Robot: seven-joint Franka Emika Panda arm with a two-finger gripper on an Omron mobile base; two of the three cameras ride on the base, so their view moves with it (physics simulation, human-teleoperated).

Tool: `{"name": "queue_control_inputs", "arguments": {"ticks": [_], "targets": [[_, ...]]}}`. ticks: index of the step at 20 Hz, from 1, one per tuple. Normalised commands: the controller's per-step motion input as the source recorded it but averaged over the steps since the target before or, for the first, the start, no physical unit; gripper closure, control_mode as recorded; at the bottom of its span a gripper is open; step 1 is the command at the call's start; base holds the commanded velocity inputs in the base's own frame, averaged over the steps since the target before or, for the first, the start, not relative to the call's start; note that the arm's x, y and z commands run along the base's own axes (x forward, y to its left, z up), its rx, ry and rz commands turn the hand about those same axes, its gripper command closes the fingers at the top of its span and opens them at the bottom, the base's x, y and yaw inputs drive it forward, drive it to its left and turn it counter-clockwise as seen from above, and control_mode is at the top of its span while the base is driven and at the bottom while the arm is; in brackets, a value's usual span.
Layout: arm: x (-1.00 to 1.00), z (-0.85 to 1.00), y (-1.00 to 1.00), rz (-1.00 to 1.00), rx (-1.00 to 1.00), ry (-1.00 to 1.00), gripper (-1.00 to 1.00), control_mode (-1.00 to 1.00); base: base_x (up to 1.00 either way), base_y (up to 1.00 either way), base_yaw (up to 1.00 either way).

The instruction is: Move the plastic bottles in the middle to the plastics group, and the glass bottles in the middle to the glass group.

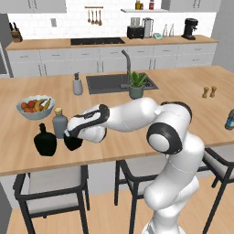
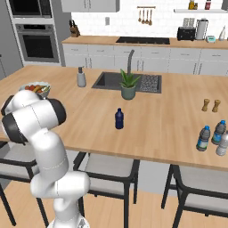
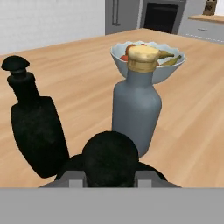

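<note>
1. The white arm reaches low and leftward over the wooden table (image 1: 137, 137).
2. The hand (image 1: 73, 139) grips the glossy black squarish glass bottle (image 3: 109, 159), just beside the grey-blue corked bottle (image 1: 59, 122) and round black flask (image 1: 45, 140).

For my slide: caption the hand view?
Hand gripping a black bottle beside the black flask and corked grey-blue bottle.

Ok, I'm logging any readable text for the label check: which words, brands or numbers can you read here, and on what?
None can be read.
Blue labels on the clear plastic bottles: too small and blurred.
Dark blue bottle: no legible print.
Grey-blue bottle and black flask: plain, no lettering.
</note>
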Motion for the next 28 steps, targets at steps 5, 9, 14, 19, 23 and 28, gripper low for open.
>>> {"name": "queue_control_inputs", "arguments": {"ticks": [5,9,14,19,23,28], "targets": [[0.17,0.0,0.13,0.05,0.0,-0.04,1.0,-1.0,0.0,0.0,0.0],[0.04,-0.01,0.12,0.05,0.01,0.02,1.0,-1.0,0.0,0.0,0.0],[0.0,0.0,0.0,0.01,0.0,0.0,-1.0,-1.0,0.0,0.0,0.0],[0.0,0.0,0.0,0.0,0.0,0.0,-1.0,-1.0,0.0,0.0,0.0],[0.0,0.0,0.0,0.0,0.0,0.0,-1.0,-1.0,0.0,0.0,0.0],[0.0,0.21,-0.01,0.0,0.0,0.0,-1.0,-1.0,0.0,0.0,0.0]]}}
